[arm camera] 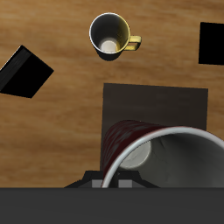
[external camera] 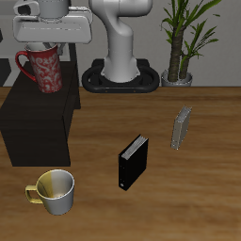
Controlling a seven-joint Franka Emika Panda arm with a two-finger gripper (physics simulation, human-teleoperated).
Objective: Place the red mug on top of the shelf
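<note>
The red mug (external camera: 43,70), dark red with pale speckles and a loop handle, hangs from my gripper (external camera: 43,49), which is shut on its rim. The mug tilts a little and is over the back part of the shelf (external camera: 33,127), a large matte-black box with a flat top. I cannot tell whether the mug's base touches the top. In the wrist view the mug's grey inside (arm camera: 171,162) fills the foreground, with the shelf's top (arm camera: 157,103) right beneath it.
A yellowish-cream mug (external camera: 55,191) stands before the shelf near the table's front edge and also shows in the wrist view (arm camera: 112,35). A small black upright book (external camera: 133,162) and a grey upright item (external camera: 181,127) stand mid-table. A potted plant (external camera: 184,42) is beside the robot's base (external camera: 120,66).
</note>
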